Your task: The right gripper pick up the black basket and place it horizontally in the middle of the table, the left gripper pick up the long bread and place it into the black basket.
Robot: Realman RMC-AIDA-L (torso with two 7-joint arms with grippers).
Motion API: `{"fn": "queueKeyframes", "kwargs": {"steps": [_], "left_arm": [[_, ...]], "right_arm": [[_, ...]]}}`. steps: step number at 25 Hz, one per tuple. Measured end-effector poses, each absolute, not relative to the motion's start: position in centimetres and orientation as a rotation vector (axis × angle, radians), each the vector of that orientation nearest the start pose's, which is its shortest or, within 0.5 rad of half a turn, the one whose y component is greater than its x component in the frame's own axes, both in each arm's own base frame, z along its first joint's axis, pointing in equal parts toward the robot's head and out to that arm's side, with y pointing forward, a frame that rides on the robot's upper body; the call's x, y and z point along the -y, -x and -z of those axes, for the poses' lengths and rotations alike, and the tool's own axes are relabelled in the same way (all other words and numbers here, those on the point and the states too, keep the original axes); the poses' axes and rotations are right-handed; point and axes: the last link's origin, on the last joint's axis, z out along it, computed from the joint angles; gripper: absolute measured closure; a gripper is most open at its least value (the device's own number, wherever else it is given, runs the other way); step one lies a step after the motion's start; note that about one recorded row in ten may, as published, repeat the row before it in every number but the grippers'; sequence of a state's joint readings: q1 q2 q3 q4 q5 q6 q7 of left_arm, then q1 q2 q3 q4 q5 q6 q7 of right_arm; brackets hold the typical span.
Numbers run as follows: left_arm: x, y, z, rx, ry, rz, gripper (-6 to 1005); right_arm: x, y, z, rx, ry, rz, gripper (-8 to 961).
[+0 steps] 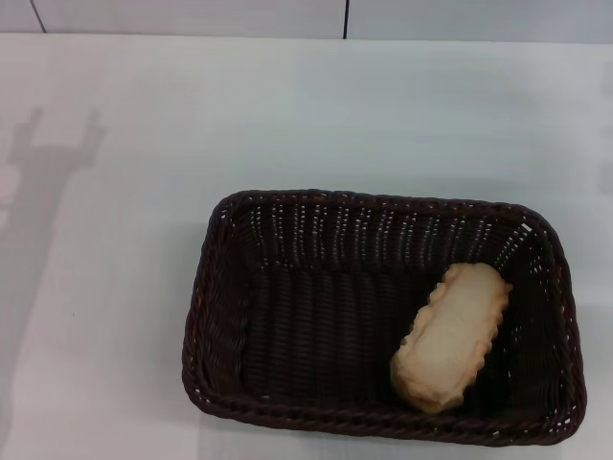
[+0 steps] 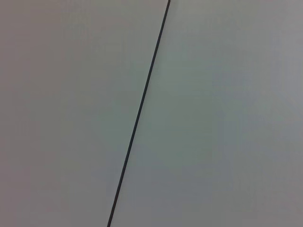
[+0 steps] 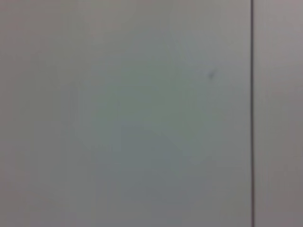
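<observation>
The black basket (image 1: 316, 326) lies lengthwise on the white table (image 1: 144, 144), near the front and a little right of the middle in the head view. The long bread (image 1: 452, 337) lies inside the basket at its right end, pale underside up and slanted. Neither gripper shows in any view. A faint shadow shaped like an arm with a claw falls on the table at the far left. The left wrist view and the right wrist view each show only a plain grey panel with a thin dark seam.
A grey wall with dark vertical seams (image 1: 345, 17) runs behind the table's back edge. Bare tabletop lies to the left of the basket and behind it.
</observation>
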State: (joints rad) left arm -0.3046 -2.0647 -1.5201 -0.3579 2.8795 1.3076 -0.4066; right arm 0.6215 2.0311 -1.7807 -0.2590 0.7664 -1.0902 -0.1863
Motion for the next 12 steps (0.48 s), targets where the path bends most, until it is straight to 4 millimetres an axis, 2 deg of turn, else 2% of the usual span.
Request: {"fn": "queueKeyframes", "kwargs": {"steps": [4, 12], "left_arm": [[-32.31, 31.91, -5.27, 0.495, 1.354, 1.048, 162], [-32.18, 31.89, -5.38, 0.479, 1.354, 1.049, 162]], "right_arm": [[-42.21, -27.47, -6.40, -0.296, 1.292, -0.626, 595], [-42.59, -27.34, -5.75, -0.310, 1.312, -0.609, 595]]}}
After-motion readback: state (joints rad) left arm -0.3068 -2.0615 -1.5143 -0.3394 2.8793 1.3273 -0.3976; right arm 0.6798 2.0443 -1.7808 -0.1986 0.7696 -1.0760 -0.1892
